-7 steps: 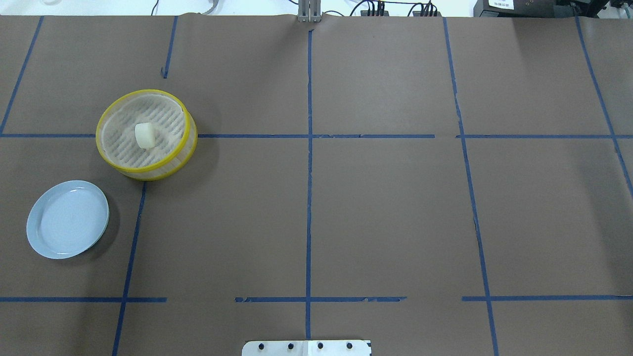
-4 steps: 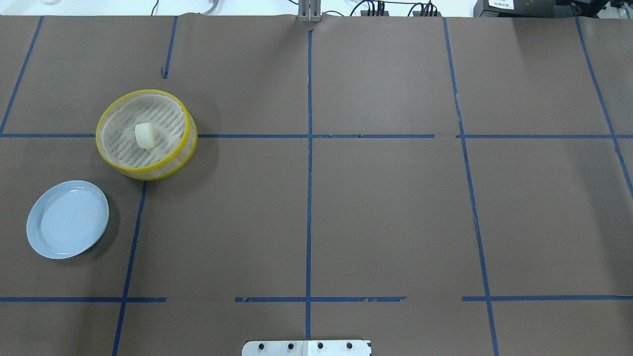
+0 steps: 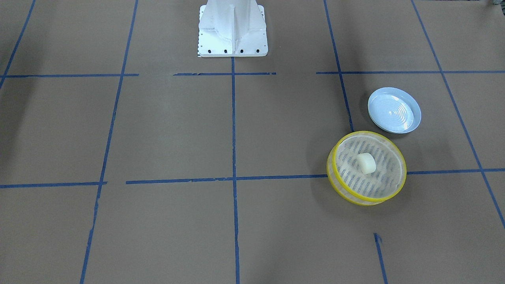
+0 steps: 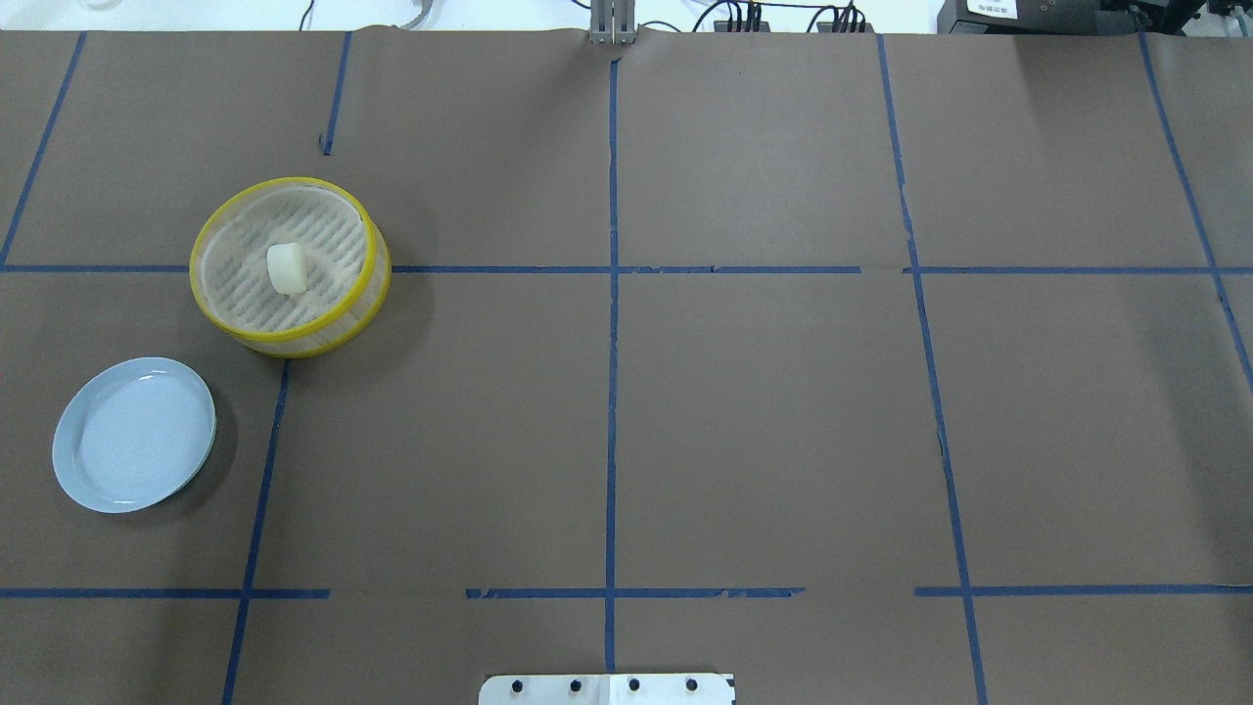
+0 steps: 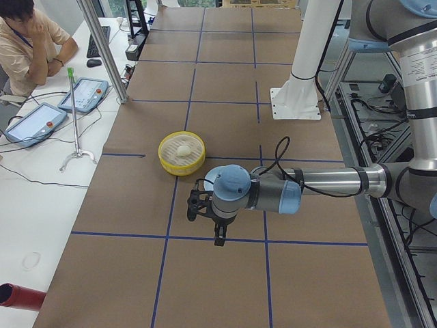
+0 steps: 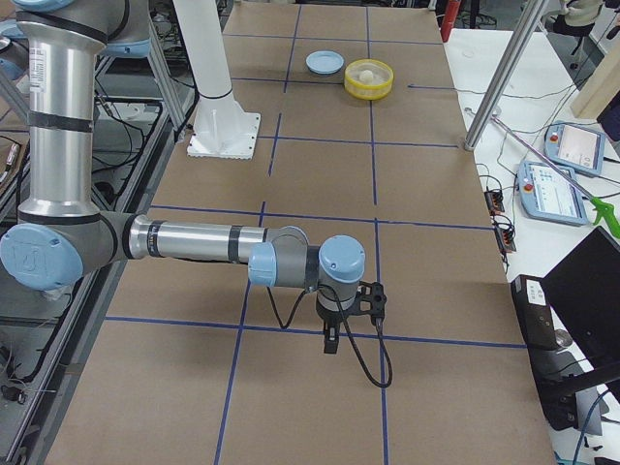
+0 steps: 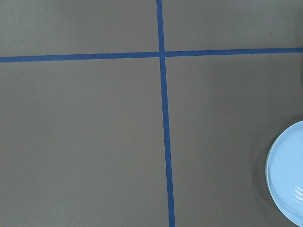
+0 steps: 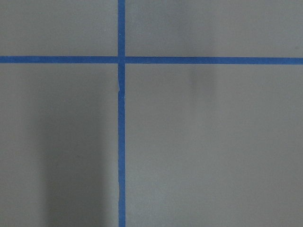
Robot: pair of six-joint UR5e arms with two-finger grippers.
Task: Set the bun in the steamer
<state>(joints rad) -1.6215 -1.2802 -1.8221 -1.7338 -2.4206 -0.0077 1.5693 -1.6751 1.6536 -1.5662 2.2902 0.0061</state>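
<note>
The cream-white bun (image 4: 287, 268) lies on the slotted floor of the yellow-rimmed steamer (image 4: 323, 331) at the table's left. Both also show in the front-facing view, the bun (image 3: 366, 163) inside the steamer (image 3: 367, 132). No gripper shows in the overhead or front-facing views. My left gripper (image 5: 217, 234) shows only in the exterior left view, hanging above the table on the near side of the steamer (image 5: 179, 162); I cannot tell whether it is open or shut. My right gripper (image 6: 331, 339) shows only in the exterior right view, far from the steamer (image 6: 369, 85); its state is unclear too.
An empty pale blue plate (image 4: 134, 434) sits near the steamer, closer to the robot; its edge shows in the left wrist view (image 7: 289, 175). The white robot base (image 3: 232, 31) stands at the table's middle edge. Blue tape lines cross the brown table cover. An operator sits beyond the table's far side.
</note>
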